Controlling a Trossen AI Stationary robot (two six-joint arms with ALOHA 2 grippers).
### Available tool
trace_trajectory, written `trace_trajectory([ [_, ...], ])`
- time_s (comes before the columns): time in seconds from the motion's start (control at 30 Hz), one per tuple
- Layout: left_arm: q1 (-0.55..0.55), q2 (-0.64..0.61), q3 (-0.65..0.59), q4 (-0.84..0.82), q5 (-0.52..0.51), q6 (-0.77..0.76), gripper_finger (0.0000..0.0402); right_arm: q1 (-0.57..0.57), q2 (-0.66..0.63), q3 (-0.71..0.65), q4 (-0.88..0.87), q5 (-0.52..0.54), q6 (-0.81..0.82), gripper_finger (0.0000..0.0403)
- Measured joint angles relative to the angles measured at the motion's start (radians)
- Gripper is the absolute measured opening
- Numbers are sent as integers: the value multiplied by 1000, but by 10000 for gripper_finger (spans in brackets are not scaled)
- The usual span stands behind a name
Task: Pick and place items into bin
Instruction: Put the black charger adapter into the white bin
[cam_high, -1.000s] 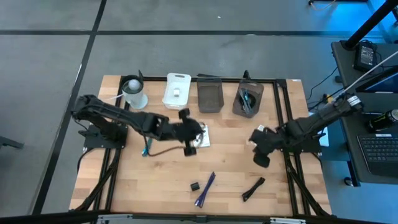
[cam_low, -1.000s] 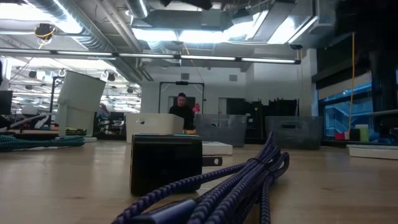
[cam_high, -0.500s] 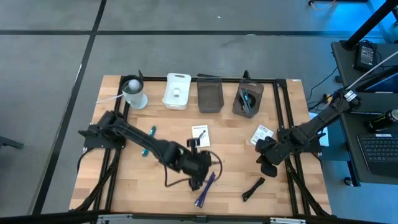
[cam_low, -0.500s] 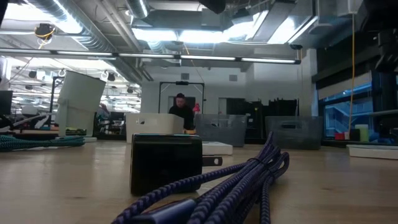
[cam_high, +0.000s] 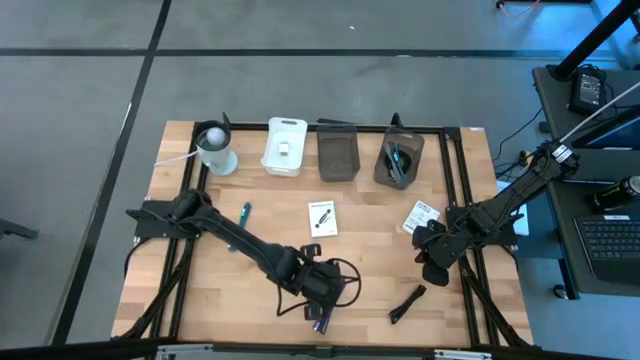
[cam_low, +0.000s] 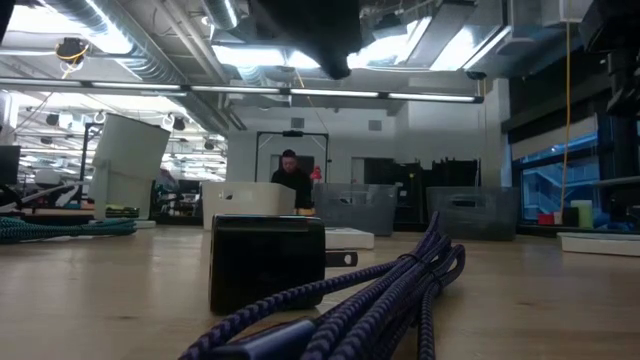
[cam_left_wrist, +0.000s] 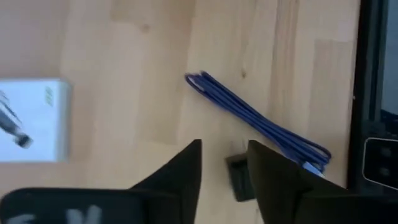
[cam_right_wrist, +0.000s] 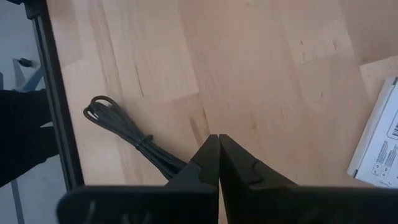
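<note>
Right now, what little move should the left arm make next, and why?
Probably lower the left gripper a little onto the small black cube. Its fingers are open and the cube lies on the table just beyond the gap between them, beside the purple cable bundle. The right gripper is shut and waits near the black cable.

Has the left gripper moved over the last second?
Yes. The left gripper went from beside the white card toward the table's near edge, over the purple cable.
</note>
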Motion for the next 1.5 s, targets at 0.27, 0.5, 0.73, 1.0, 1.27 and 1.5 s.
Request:
trace_trajectory([
  [0.27, 0, 58, -4, 1, 109, -174, 197, 0, 2, 0, 1, 2, 0, 3],
  [0.5, -5, 131, -4, -1, 204, -224, 244, 0, 2, 0, 2, 28, -1, 3],
  [0.73, -19, 186, -4, -7, 174, -224, 255, 0, 2, 0, 2, 29, -6, 4],
  [1.0, -10, 223, -3, -8, 183, -231, 218, 0, 4, 0, 0, 72, -8, 4],
  [1.27, 17, 219, -3, -16, 232, -206, 141, 0, 4, 0, -1, 80, -28, 4],
  [1.5, 25, 206, 19, -26, 271, -161, 141, 0, 4, 0, -1, 82, -30, 4],
])
